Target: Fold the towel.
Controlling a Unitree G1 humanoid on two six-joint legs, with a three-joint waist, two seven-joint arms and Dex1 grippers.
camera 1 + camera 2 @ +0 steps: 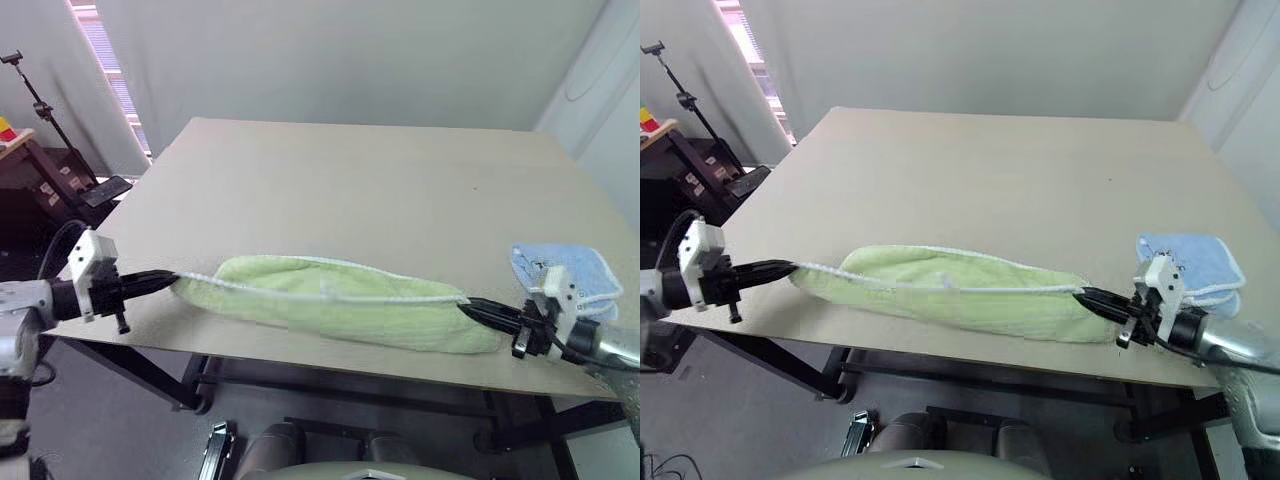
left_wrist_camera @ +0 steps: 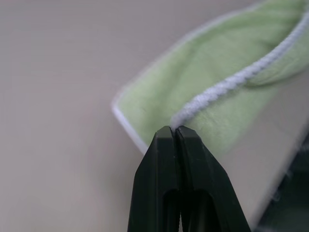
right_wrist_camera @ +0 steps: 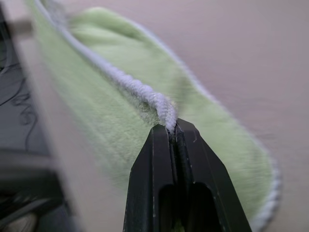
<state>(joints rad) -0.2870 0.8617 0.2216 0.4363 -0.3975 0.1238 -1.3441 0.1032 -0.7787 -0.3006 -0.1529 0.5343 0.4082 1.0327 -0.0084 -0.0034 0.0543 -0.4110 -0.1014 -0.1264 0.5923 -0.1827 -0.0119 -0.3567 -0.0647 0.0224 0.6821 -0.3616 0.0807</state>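
1. Along the table near edge, the towel lies stretched.
2. Left gripper and right gripper each pinch tight on its white edging.
3. Fold looks barely begun; light blue cloth waits at the right edge.

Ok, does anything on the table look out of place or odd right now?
Nothing stands out. The green towel is stretched along the table's near edge, each pincer, left and right, shut on a corner. A light blue cloth lies folded nearby.

beige table, green towel, blue cloth
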